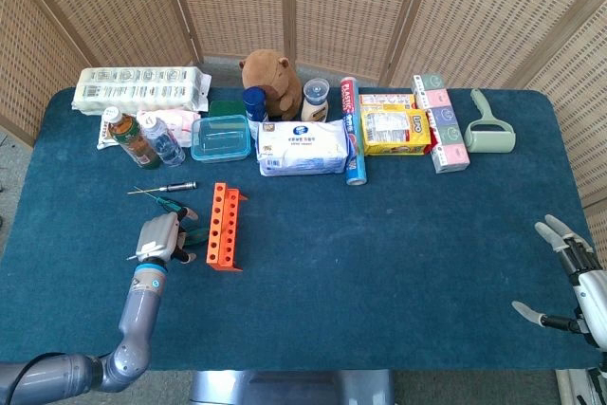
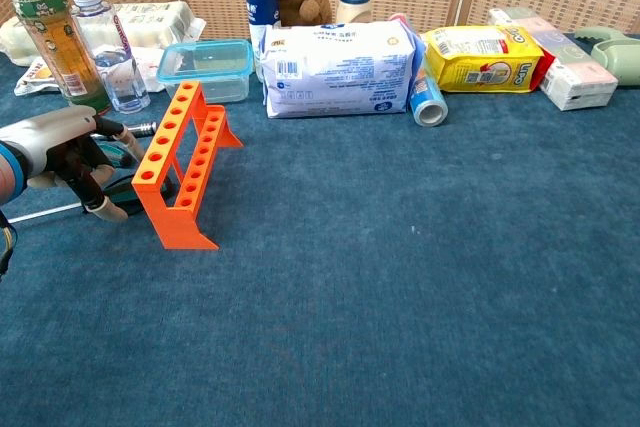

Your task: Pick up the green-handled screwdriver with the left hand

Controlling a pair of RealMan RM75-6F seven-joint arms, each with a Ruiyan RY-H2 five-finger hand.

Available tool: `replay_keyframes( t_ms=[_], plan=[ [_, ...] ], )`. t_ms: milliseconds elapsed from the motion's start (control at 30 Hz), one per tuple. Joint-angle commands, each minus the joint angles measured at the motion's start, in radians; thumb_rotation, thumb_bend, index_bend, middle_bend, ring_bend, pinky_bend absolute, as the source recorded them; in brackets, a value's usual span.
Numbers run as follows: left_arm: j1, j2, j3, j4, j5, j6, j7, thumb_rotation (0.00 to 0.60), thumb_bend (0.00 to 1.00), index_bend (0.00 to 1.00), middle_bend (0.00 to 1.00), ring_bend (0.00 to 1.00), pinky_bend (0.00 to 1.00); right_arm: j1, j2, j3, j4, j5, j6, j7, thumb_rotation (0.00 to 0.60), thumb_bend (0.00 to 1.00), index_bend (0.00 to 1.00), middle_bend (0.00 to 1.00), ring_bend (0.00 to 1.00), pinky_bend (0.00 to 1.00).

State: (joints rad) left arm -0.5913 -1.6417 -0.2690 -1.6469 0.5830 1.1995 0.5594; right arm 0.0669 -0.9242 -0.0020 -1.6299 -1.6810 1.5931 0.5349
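The green-handled screwdriver [image 2: 126, 191] lies flat on the blue cloth just left of the orange rack [image 2: 180, 167]. Its thin metal shaft [image 2: 40, 214] points left. My left hand [image 2: 70, 152] hovers right over the handle, its fingers [image 2: 100, 209] curved down on either side of it, with a fingertip at the cloth. In the head view the left hand [image 1: 159, 237] hides most of the screwdriver [image 1: 195, 234]. My right hand [image 1: 569, 282] hovers with fingers spread at the table's right edge, holding nothing.
A black-handled screwdriver [image 1: 175, 186] and a small teal-handled tool [image 1: 175, 206] lie just behind my left hand. Bottles [image 2: 70, 42], a clear box [image 2: 205, 67], a wipes pack [image 2: 335, 67] and a yellow bag [image 2: 480, 57] line the back.
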Motion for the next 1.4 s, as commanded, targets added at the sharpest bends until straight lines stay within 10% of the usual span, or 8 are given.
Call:
replay_keyframes(
  t_ms=[33,1400],
  plan=[
    [-0.004,-0.009,0.001,0.010,-0.002,0.007,0.000,0.600,0.14,0.33,0.87,0.91,0.96,0.000,0.001,0.000,0.002,0.001,0.001,0.004,0.600,0.00,0.00,0.01,0.00,0.00],
    [-0.032,-0.081,-0.015,0.062,-0.080,0.021,0.007,0.600,0.45,0.48,0.87,0.92,0.96,0.001,0.007,-0.002,0.014,-0.004,0.006,0.032,0.600,0.00,0.00,0.03,0.00,0.00]
  ],
)
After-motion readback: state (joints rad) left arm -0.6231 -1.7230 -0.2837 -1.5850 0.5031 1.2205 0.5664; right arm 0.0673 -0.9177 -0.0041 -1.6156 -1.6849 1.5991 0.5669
